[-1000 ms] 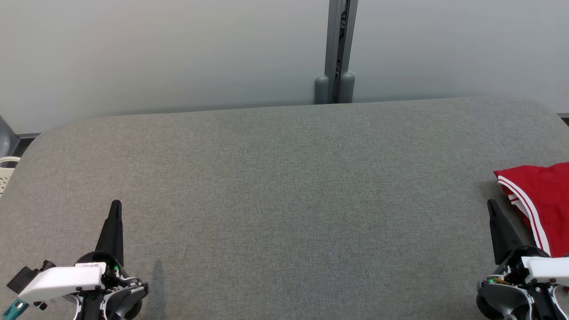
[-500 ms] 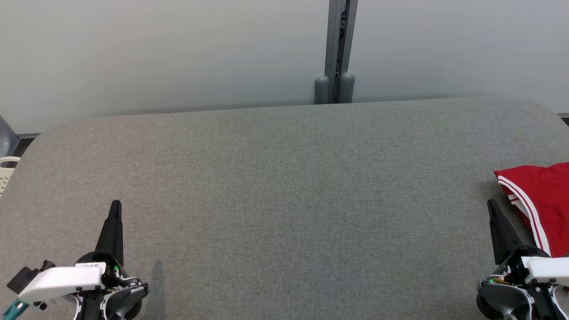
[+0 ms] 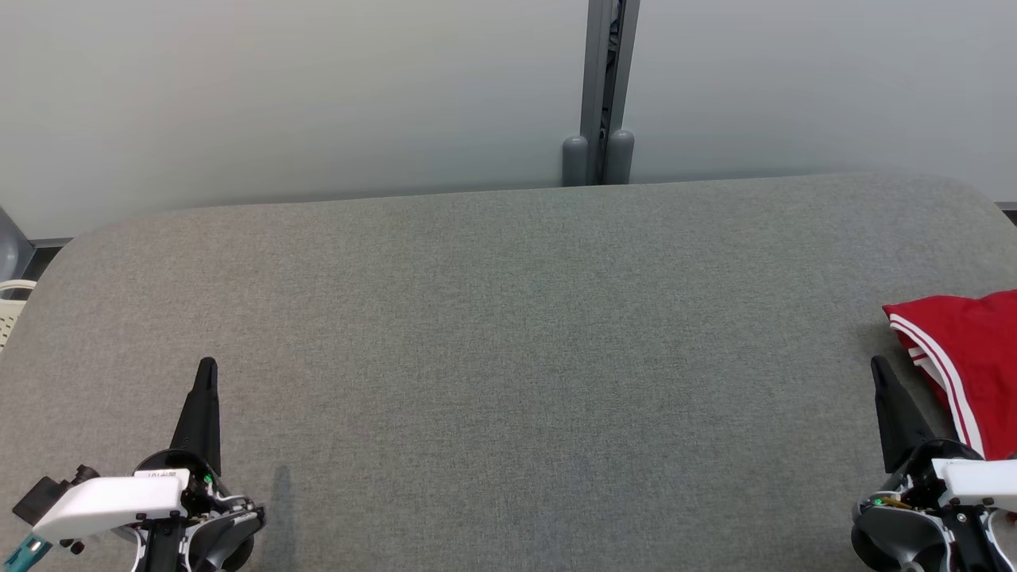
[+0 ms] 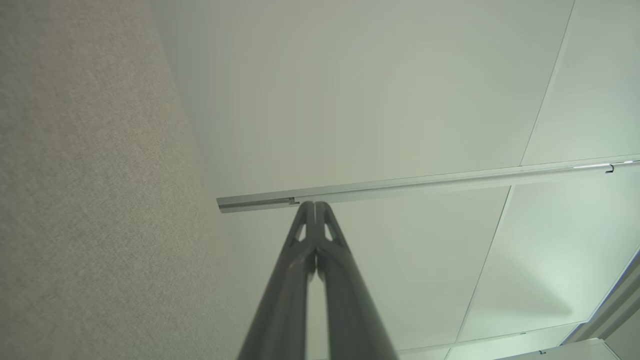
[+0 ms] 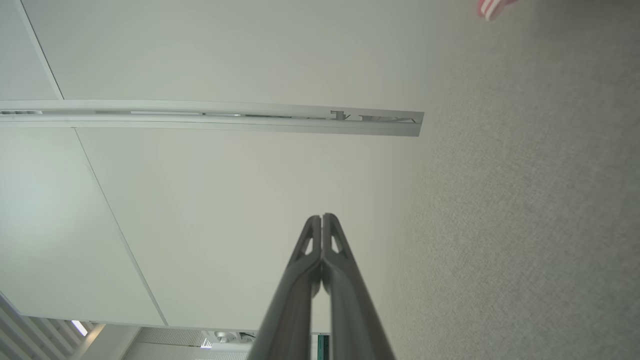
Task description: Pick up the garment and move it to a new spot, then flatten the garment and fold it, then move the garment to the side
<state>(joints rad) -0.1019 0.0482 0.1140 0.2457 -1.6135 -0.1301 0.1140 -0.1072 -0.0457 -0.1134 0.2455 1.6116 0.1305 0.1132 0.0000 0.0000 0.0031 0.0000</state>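
**Claw state.** My left claw (image 3: 206, 373) is closed and empty. In the left wrist view, its two fingers (image 4: 300, 250) meet at the tips with nothing between them. My right claw (image 3: 879, 372) is also closed and empty. In the right wrist view, its fingers (image 5: 336, 250) are pressed together along their length. Both claws sit low at the near edge of the grey counter (image 3: 508, 342), pointing away from me and well apart from each other.

**Task item.** The red garment (image 3: 973, 342), trimmed with white stripes, lies on the counter at its far right. It is just beside my right claw and not touching it. The edge of the head view cuts off part of it. The right wrist view shows only a red and white corner (image 5: 492, 6). I cannot tell whether it is spread, bunched or folded.

**Step in hand.** Neither claw holds cloth. The middle of the counter is bare. I judge that this is a rest posture at one end of the sequence. It is either before the first pick-up or after the garment has been set aside. The visible edge looks fairly tidy, but this does not settle which.

**Next move, if the pick-up is pending.**
1. Turn toward the right so that the whole garment comes into view.
2. Open the right claw.
3. Lower the right claw onto a stripe-trimmed edge.
4. Pinch one layer only.
5. Carry the garment to the open middle of the counter.
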